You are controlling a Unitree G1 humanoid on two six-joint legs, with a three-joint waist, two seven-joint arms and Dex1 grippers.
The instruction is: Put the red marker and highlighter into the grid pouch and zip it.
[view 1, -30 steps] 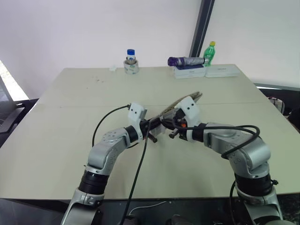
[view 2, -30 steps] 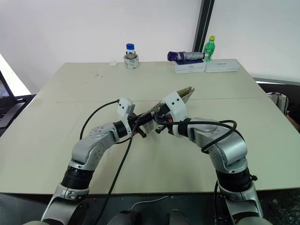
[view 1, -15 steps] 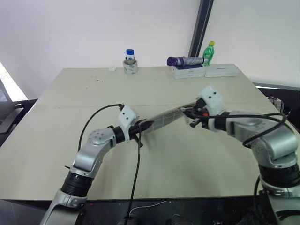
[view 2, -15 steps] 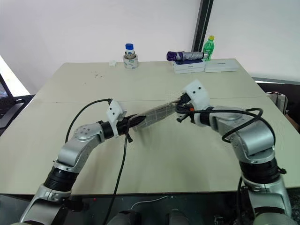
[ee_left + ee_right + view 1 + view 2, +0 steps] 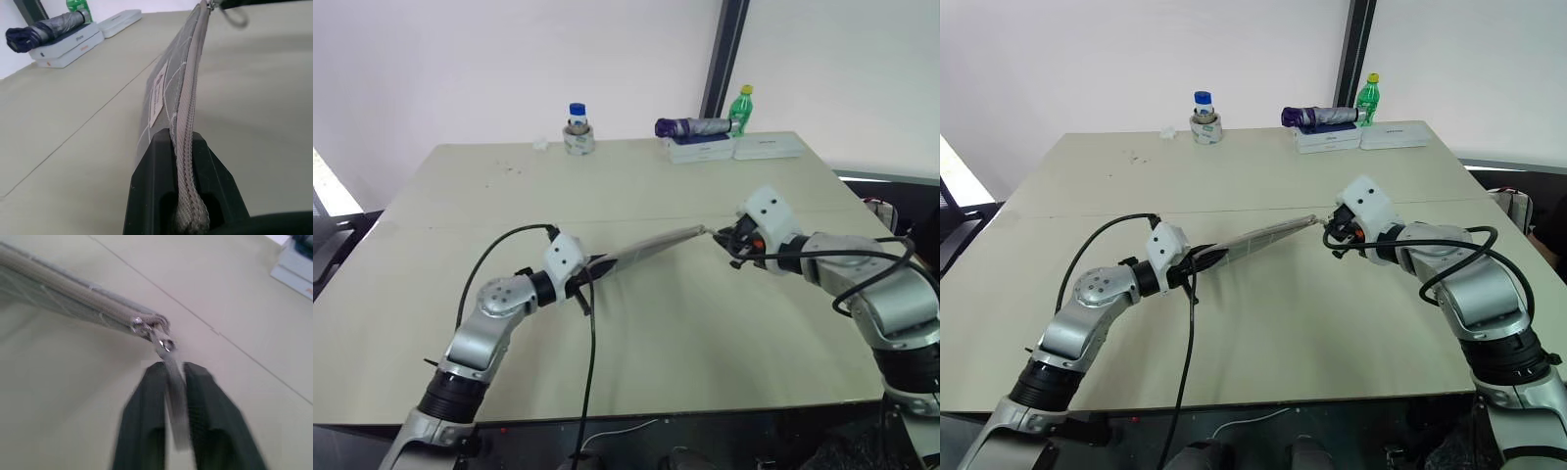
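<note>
I see my left gripper (image 5: 183, 147) clamped on the pouch (image 5: 646, 245) near end; my right gripper (image 5: 172, 369) grasps its zipper tab (image 5: 173, 396) at the far right end.

The big pale surface (image 5: 509, 196) has a little bottle (image 5: 576, 113) in a tape roll (image 5: 576, 144) far back. On the far right, white boxes (image 5: 729, 148) hold a folded umbrella (image 5: 690, 126) beside a green bottle (image 5: 741, 106).
</note>
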